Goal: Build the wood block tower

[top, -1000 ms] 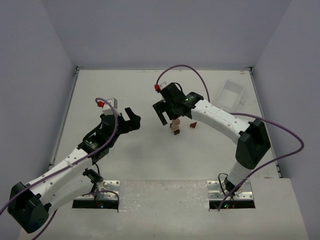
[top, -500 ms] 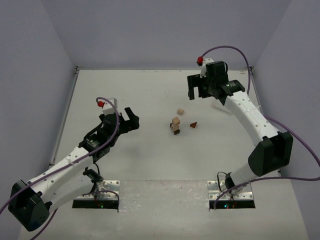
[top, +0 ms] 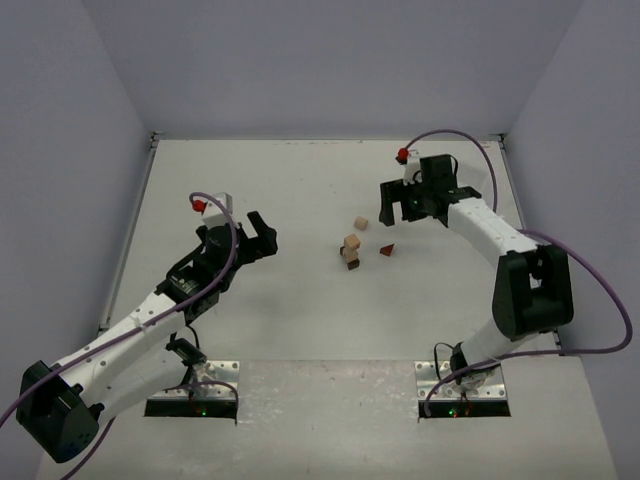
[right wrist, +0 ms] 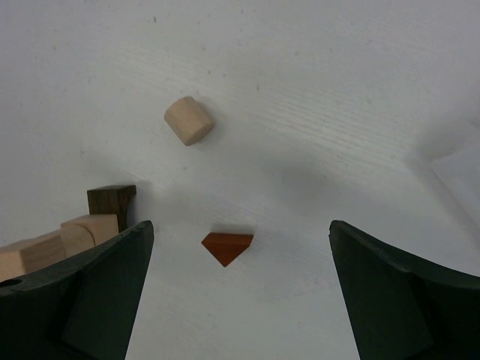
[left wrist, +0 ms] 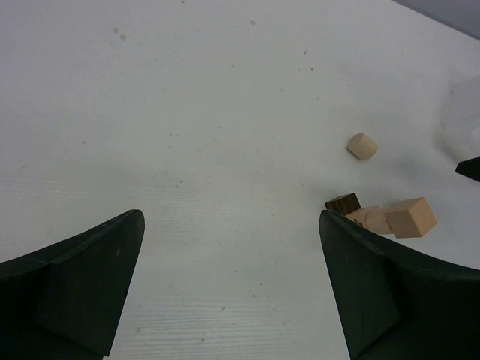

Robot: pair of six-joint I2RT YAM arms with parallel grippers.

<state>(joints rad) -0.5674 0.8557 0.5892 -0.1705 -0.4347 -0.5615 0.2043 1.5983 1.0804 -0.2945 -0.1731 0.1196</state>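
A short stack [top: 351,251] stands mid-table, with a dark brown block [right wrist: 112,201] at the base and pale tan blocks [left wrist: 410,217] on top. A loose pale block [top: 361,223] lies just behind it. A reddish-brown wedge [top: 386,250] lies to its right. My right gripper [top: 395,208] hangs open above and behind the wedge [right wrist: 227,247], which shows between its fingers, well below them. My left gripper [top: 262,238] is open to the left of the stack with only bare table between its fingers. It touches nothing.
The white table [top: 300,190] ends at raised walls at the back and on both sides. The arm bases sit on metal plates [top: 192,390] at the near edge. A purple cable [top: 590,300] loops off the right arm.
My right arm lifted off the stack, swung back and to the right, then dropped slightly toward the wedge. The loose pale block came into view. The left arm barely moved.
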